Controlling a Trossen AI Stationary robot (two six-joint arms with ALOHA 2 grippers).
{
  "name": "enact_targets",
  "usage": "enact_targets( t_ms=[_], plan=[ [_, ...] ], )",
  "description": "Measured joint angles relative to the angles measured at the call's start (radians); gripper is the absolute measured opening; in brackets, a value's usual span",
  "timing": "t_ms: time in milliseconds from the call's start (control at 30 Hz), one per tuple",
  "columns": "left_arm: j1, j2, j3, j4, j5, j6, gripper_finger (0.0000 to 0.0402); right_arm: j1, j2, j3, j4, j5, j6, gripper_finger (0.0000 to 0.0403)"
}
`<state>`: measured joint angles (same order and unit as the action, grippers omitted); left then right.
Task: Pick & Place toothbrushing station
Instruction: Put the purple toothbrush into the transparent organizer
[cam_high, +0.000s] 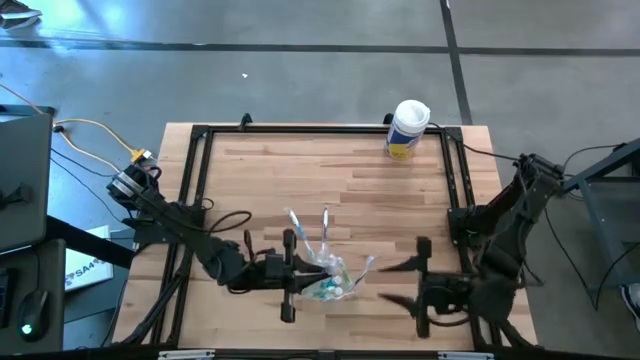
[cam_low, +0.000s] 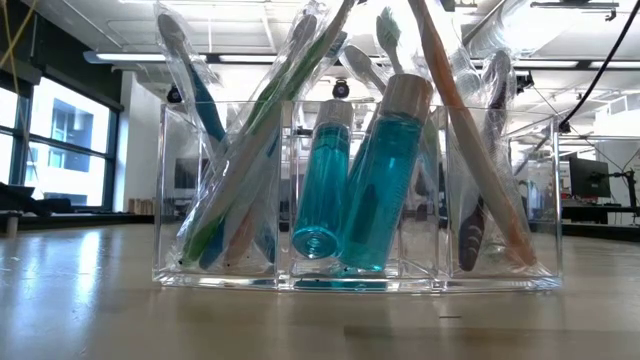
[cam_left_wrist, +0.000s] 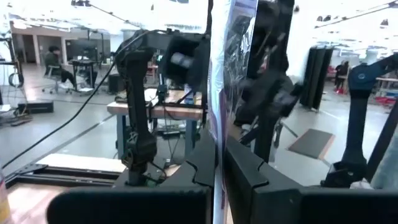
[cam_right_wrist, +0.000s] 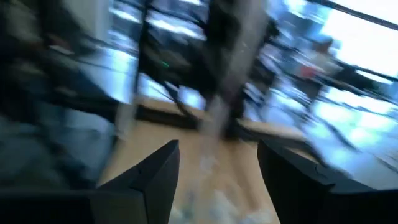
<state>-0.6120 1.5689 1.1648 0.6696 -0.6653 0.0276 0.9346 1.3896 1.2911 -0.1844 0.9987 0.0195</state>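
Hardly any writing could be read. A white box (cam_high: 88, 268) lay on the floor just off the table's (cam_high: 330, 170) left edge, beside the left arm's base, and bore dark letters that looked like "SAA", the rest cut off by the arm. The white canister (cam_high: 407, 129) at the table's far edge carried a yellow label whose print was too small to make out

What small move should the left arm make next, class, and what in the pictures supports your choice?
Probably move the left tool a little toward the right tool, to hand over the toothbrush. It is shut on a wrapped toothbrush, high above the clear holder, which already stands packed with toothbrushes and teal tubes. The right tool stands open, off to the side.
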Motion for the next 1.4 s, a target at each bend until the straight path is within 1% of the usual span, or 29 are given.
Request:
enact_targets(
  t_ms=[67, 100, 167, 233, 367, 433, 567, 733, 867, 1000, 1233, 1400],
  plan=[
    [0.008, 0.006, 0.0, 0.002, 0.025, 0.003, 0.0008, -0.016, -0.005, 0.0, 0.119, -0.101, -0.09, 0.021],
    [0.014, 0.007, 0.0, 0.004, 0.051, 0.008, 0.0008, -0.022, -0.008, 0.0, 0.164, -0.124, -0.125, 0.021],
    [0.027, 0.008, 0.0, 0.016, 0.118, 0.012, 0.0008, -0.032, -0.018, 0.0, 0.217, -0.136, -0.18, 0.021],
    [0.038, 0.007, 0.0, 0.021, 0.167, -0.008, 0.0008, -0.044, -0.031, 0.0, 0.231, -0.15, -0.198, 0.021],
    [0.061, 0.018, 0.001, 0.029, 0.199, -0.033, 0.0008, -0.08, -0.037, 0.001, 0.224, -0.238, -0.178, 0.021],
    [0.082, 0.035, 0.001, 0.06, 0.24, -0.033, 0.0008, -0.095, -0.036, 0.001, 0.215, -0.271, -0.177, 0.021],
    [0.118, 0.081, 0.025, 0.104, 0.348, -0.058, 0.0008, -0.13, -0.035, 0.001, 0.22, -0.277, -0.165, 0.021],
    [0.131, 0.148, 0.094, 0.089, 0.419, -0.026, 0.0008, -0.15, -0.033, 0.001, 0.205, -0.279, -0.117, 0.021],
    [0.135, 0.182, 0.164, 0.032, 0.481, -0.008, 0.0008, -0.153, -0.032, 0.001, 0.187, -0.339, -0.079, 0.021],
    [0.135, 0.197, 0.21, -0.021, 0.446, 0.004, 0.0008, -0.157, -0.032, 0.001, 0.189, -0.395, -0.035, 0.0211],
    [0.136, 0.201, 0.219, -0.038, 0.449, 0.01, 0.0008, -0.176, -0.032, 0.001, 0.187, -0.409, -0.023, 0.0211],
    [0.166, 0.201, 0.219, -0.065, 0.453, -0.029, 0.0008, -0.223, -0.032, 0.001, 0.188, -0.537, -0.01, 0.0211]
  ],
)
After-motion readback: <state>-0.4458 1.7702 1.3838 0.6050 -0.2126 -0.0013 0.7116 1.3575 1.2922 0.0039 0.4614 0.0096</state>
